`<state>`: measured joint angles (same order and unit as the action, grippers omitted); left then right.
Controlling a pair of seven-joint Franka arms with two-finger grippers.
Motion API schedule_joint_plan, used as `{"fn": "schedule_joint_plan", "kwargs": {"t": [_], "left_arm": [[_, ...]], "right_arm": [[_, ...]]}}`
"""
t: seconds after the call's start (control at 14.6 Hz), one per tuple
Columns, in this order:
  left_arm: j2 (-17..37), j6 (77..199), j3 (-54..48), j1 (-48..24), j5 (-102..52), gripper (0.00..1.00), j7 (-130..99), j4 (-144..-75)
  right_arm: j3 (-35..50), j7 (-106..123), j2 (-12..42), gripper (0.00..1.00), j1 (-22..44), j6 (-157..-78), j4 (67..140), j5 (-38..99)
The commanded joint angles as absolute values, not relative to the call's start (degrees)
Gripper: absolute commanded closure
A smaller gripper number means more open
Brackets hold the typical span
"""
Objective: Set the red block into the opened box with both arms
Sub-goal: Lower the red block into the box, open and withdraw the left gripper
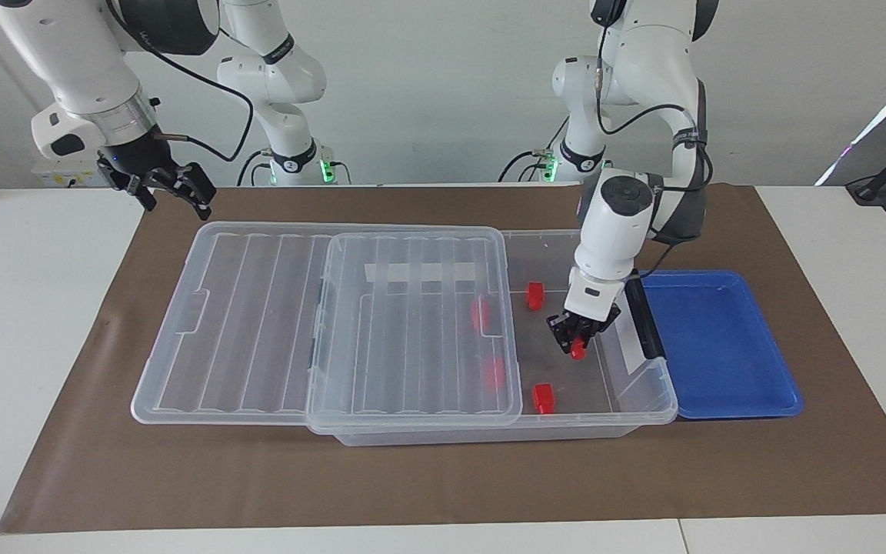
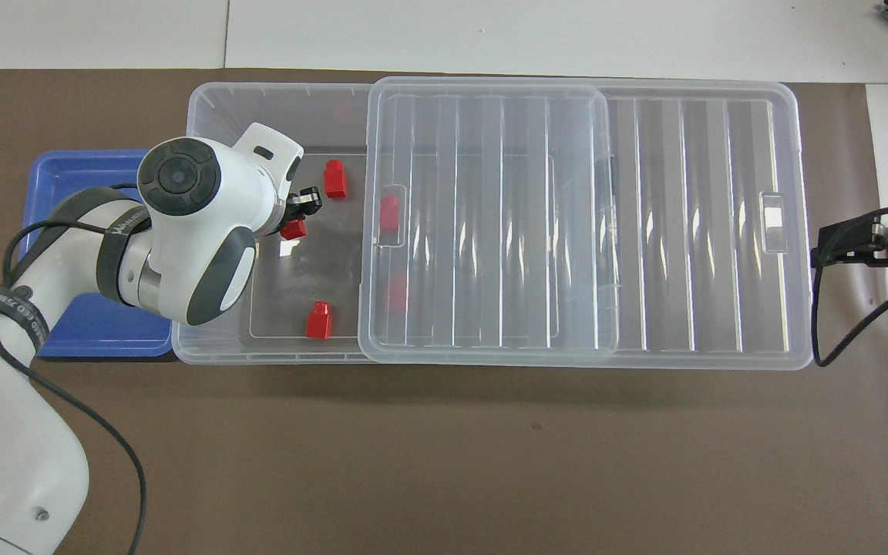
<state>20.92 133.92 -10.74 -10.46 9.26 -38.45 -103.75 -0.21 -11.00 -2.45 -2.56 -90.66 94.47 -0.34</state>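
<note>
left gripper (image 2: 299,216) over box (image 2: 205,108) | apparently clamping red block (image 2: 293,229) | right gripper (image 2: 849,243) waits

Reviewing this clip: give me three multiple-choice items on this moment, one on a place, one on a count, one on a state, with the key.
1. What is the left gripper over?
A. the blue tray
B. the uncovered end of the box
C. the bare mat

2. How many red blocks are in view, counting the held one?
A. three
B. five
C. seven

3. How is the lid?
A. slid partway off
B. shut and clipped
C. off on the mat

Key:
1 B: it hangs inside the box rim, beside the blue tray.
2 B: the held red block, two uncovered, two seen through the lid.
3 A: it covers only the end toward the right arm, whose right gripper waits open.
</note>
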Motion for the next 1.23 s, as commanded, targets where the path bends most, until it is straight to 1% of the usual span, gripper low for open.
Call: {"fn": "schedule_joint_plan", "kwargs": {"t": [0.0,0.21,0.41,0.48,0.55,0.62,0.68,1.03,1.16], "left_arm": [[22.8,137.0,-10.1,-11.3,11.3,0.92,-40.2,-104.1],[23.4,139.7,-9.9,-11.7,12.6,0.91,-40.3,-106.3],[23.4,140.7,-9.8,-11.6,12.9,0.87,-40.3,-107.3],[23.4,140.7,-9.8,-11.6,13.0,0.76,-40.3,-107.5],[23.4,140.7,-9.8,-11.6,13.0,0.56,-40.3,-107.6],[23.4,140.7,-9.8,-11.6,13.0,0.26,-40.5,-107.6],[23.4,140.7,-9.7,-11.7,13.0,0.0,-41.0,-107.6],[23.0,137.6,-9.6,-11.6,13.4,0.0,-45.1,-106.4],[20.9,134.6,-9.7,-11.1,13.4,0.0,-46.1,-106.2]], "right_arm": [[0.0,-10.5,-4.0,0.0,-2.9,-91.5,96.2,0.8],[0.0,-10.5,-3.9,0.0,-2.9,-91.4,96.2,0.8],[0.0,-10.5,-4.0,0.0,-2.9,-91.4,96.2,0.8],[0.0,-10.5,-4.0,0.0,-2.9,-91.4,96.2,0.8],[0.0,-10.5,-4.0,0.0,-2.9,-91.4,96.2,0.8],[0.0,-10.5,-4.0,0.0,-2.9,-91.5,96.2,0.8],[0.0,-10.5,-4.0,0.0,-2.9,-91.5,96.2,0.8],[0.0,-10.5,-4.0,0.0,-2.9,-91.5,96.2,0.8],[0.0,-10.5,-4.0,0.0,-2.9,-91.5,96.2,0.8]]}}
